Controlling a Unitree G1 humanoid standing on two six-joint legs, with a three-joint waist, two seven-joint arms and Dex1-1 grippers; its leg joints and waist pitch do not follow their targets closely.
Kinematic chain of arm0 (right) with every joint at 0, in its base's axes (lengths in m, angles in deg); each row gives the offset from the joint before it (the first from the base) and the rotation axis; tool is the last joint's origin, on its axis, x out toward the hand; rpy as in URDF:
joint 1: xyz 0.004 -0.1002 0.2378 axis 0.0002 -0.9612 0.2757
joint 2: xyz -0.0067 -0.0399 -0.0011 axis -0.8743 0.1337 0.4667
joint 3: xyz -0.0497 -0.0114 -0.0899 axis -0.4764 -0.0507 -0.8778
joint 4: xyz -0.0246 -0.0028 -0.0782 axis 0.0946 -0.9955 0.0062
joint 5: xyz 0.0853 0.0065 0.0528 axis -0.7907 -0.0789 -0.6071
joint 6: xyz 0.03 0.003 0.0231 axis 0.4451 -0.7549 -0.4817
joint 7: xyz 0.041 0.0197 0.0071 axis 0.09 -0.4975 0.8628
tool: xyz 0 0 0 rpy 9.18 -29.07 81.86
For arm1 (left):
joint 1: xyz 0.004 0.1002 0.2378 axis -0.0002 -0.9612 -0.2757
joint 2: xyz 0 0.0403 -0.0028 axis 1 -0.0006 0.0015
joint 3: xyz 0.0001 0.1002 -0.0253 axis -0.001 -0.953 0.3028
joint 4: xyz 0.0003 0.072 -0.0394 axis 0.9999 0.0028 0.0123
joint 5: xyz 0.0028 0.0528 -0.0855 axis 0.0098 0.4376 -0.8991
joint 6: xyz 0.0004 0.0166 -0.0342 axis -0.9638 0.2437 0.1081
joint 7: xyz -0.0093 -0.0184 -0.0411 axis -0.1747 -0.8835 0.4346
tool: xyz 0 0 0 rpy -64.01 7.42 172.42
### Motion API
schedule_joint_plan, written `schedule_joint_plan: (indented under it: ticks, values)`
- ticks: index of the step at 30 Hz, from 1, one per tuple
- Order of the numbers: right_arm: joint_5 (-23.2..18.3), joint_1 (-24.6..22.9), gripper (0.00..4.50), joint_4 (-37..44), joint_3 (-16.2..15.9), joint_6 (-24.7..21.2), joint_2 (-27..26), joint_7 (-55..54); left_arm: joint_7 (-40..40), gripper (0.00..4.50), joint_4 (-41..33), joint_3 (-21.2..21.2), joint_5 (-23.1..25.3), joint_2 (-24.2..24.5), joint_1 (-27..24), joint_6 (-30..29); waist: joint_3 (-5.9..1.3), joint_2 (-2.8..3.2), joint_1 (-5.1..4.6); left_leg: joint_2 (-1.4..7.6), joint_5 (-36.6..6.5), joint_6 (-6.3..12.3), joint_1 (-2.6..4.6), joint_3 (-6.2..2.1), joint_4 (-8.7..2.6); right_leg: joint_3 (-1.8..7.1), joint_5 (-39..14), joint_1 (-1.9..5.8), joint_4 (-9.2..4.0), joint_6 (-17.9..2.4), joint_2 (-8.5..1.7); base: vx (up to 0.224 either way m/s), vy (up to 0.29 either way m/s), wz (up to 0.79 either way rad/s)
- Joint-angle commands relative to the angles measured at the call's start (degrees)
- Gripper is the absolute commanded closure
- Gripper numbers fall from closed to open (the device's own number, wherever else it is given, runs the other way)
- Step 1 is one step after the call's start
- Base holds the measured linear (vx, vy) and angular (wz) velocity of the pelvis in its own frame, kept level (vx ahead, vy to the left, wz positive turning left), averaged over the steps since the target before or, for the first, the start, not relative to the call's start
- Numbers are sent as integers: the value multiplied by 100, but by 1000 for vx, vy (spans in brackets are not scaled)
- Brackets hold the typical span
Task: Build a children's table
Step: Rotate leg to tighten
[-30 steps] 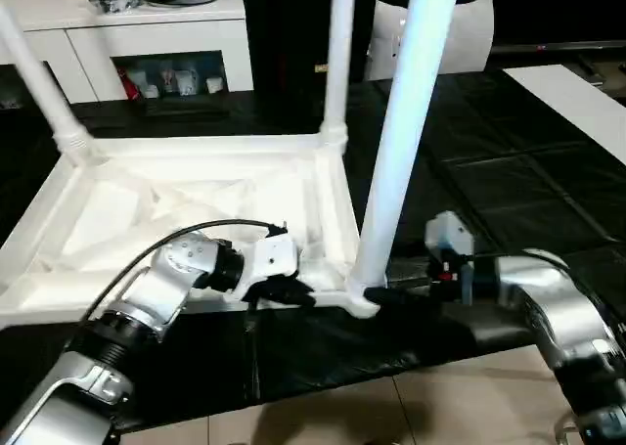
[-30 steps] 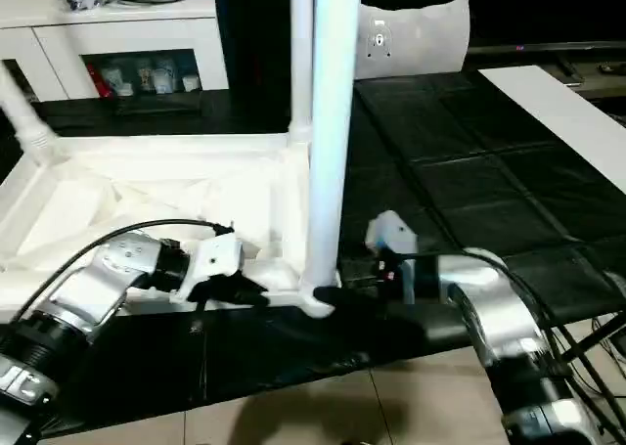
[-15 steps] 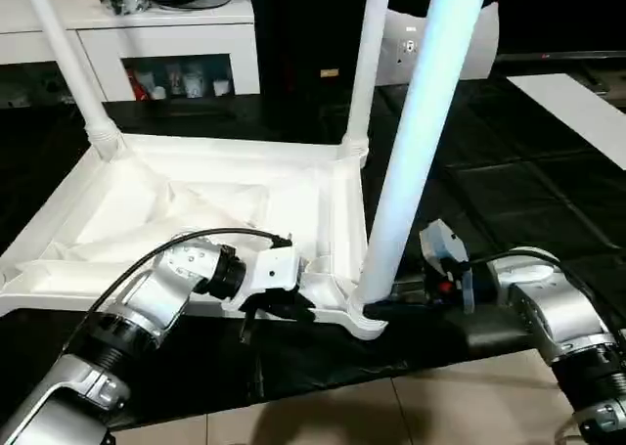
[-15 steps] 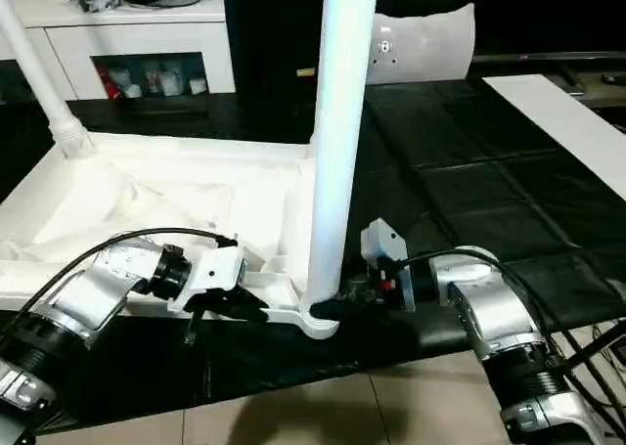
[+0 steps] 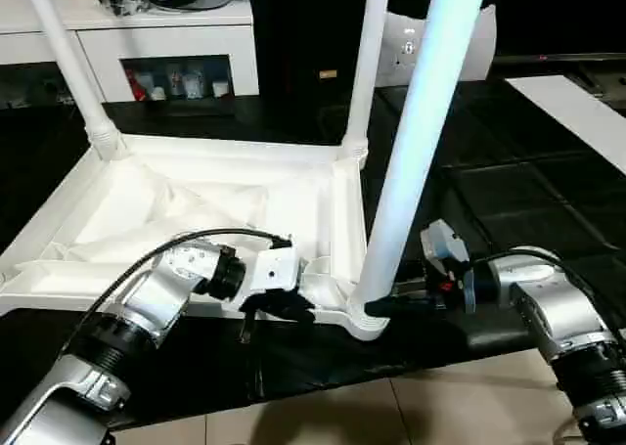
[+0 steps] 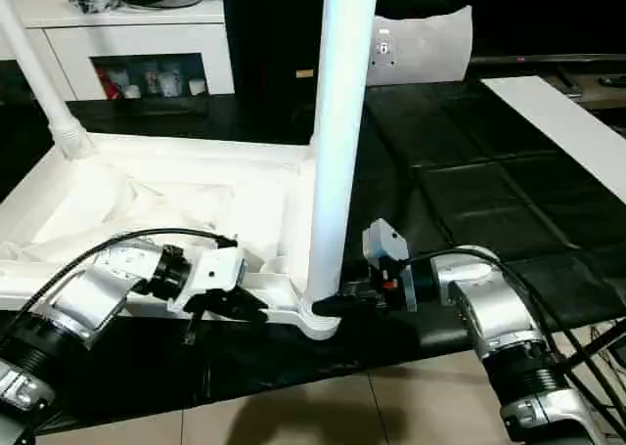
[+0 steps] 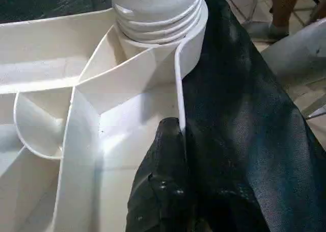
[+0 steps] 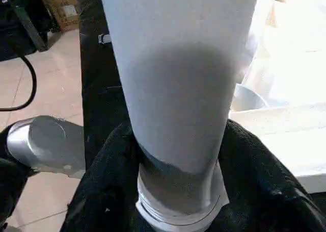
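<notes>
While the smooth white plastic children's table [image 5: 196, 210] lies upside down, ribbed underside up, on black sheeting, the left gripper [image 5: 290, 306] pinches its thin near rim with closed jaws and the right gripper [image 5: 386, 306] clasps the near-right tapered leg [image 5: 416, 142].

– What sort of place is this?
– It looks like a home living room: white cabinets [image 5: 147, 44] with glass doors stand at the back, small items behind the glass and clutter on top.
– And underfoot?
– Beige floor tiles [image 5: 323, 416].
</notes>
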Motion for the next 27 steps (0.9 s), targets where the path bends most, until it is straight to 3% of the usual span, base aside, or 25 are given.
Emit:
schedule_joint_plan:
  ticks: [1, 5, 7, 8, 10, 11, 12, 13, 14, 15, 16, 17, 19, 22, 23, 24, 25, 27]
  values:
    - [-24, -21, 259, 77, -58, -74, 30, 92, -187, 450, -85, -166, 67, 6, -14, 15, -414, -48, -30, 152, -464, 381, -101, 55, -460, 404, -1875, 399, -352, -773, -253, 0, 0, 0]
    - [-80, -106, 259, 200, -52, -234, -19, 10, -107, 450, -151, -104, 5, -45, -18, -205, -415, -32, -27, 155, -462, 365, -98, 53, -463, 402, -1836, 403, -345, -781, -246, 0, 0, 0]
    - [-145, -199, 259, 402, -16, -657, -166, -357, 136, 450, -254, 42, -125, -217, 11, -640, -413, 8, -19, 169, -437, 341, -88, 46, -469, 407, -1765, 403, -340, -809, -247, 0, 0, 0]
    - [-73, -264, 259, 530, 0, -1008, -365, -892, 407, 450, -283, 150, -161, -375, 75, -967, -409, -13, -24, 161, -442, 328, -102, 43, -471, 401, -1759, 410, -340, -815, -245, 0, 0, 0]
    - [-6, -285, 259, 554, 4, -1100, -458, -1137, 519, 450, -280, 178, -143, -425, 107, -1079, -381, -4, -59, 125, -675, 206, -81, 53, -484, 376, -2226, 399, -418, -638, -235, 0, 0, 0]
    - [150, -369, 259, 634, 61, -1225, -887, -1948, 959, 450, -231, 258, -40, -627, 217, -1432, -364, 28, -75, 99, -794, 138, -78, 50, -483, 355, -2591, 395, -470, -471, -237, 0, 0, 0]
    - [182, -380, 259, 631, 119, -1276, -1085, -2286, 1126, 450, -206, 293, -14, -714, 256, -1546, -340, 18, -102, 73, -927, 81, -45, 59, -473, 317, -2929, 352, -556, -304, -229, 0, 0, 0]
    - [182, -380, 259, 631, 119, -1276, -1085, -2286, 1126, 450, -206, 293, -14, -714, 256, -1546, -340, 18, -102, 73, -927, 81, -45, 59, -473, 317, -2929, 352, -556, -304, -229, 0, 0, 0]
    - [240, -343, 259, 557, 217, -1361, -1343, -2761, 1351, 450, -140, 348, 15, -829, 317, -1657, -333, 16, -206, 25, -1213, -10, -54, 25, -454, 217, -3450, 371, -647, 22, -215, 0, 0, 0]
    - [288, -302, 259, 476, 282, -1409, -1498, -3063, 1511, 450, -100, 406, 2, -929, 356, -1768, -334, 25, -243, 17, -1281, -7, -30, 20, -443, 188, -3523, 348, -689, 84, -217, 0, 0, 0]
    - [382, -247, 259, 393, 355, -1451, -1686, -3462, 1721, 450, -91, 495, -42, -1066, 399, -1948, -349, 74, -316, 43, -1358, -7, -43, -14, -449, 158, -3447, 378, -697, 93, -231, 0, 0, 0]
    - [468, -163, 259, 280, 478, -1538, -1930, -3980, 2022, 450, -65, 622, -78, -1249, 464, -2173, -347, 48, -408, 49, -1407, 0, -88, -31, -452, 136, -3335, 392, -710, 101, -210, 0, 0, 0]
    - [513, -43, 259, 161, 646, -1631, -2236, -4587, 2386, 450, -40, 786, -98, -1481, 543, -2448, -383, 57, -479, 43, -1442, 6, -68, -56, -447, 127, -3182, 395, -704, 44, -216, 0, 0, 0]
    - [610, 258, 259, -204, 931, -1608, -2717, -5602, 3360, 450, 159, 1226, -119, -1953, 745, -2703, -392, 61, -585, 62, -1156, 112, -142, -56, -473, 211, -2605, 406, -621, -268, -216, 0, 0, 0]
    - [626, 279, 259, -231, 949, -1590, -2746, -5666, 3432, 450, 173, 1261, -116, -1987, 759, -2712, -398, 61, -607, 55, -1099, 112, -134, -46, -466, 225, -2527, 392, -599, -339, -215, 0, 0, 0]
    - [717, 378, 259, -377, 1009, -1455, -2852, -5935, 3735, 450, 233, 1394, -88, -2123, 817, -2731, -422, 54, -602, 50, -944, 158, -152, -39, -460, 249, -2352, 420, -567, -434, -222, 0, 0, 0]
    - [723, 385, 203, -387, 1012, -1442, -2857, -5949, 3749, 450, 237, 1399, -85, -2129, 820, -2730, -444, 40, -577, 66, -669, 236, -156, -30, -455, 284, -2067, 407, -516, -544, -227, 0, 0, 0]
    - [734, 460, 189, -542, 1080, -1210, -2896, -6047, 3825, 450, 251, 1392, -40, -2160, 827, -2650, -473, 27, -553, 70, -324, 372, -166, -13, -431, 324, -1623, 409, -430, -751, -225, 0, 0, 0]
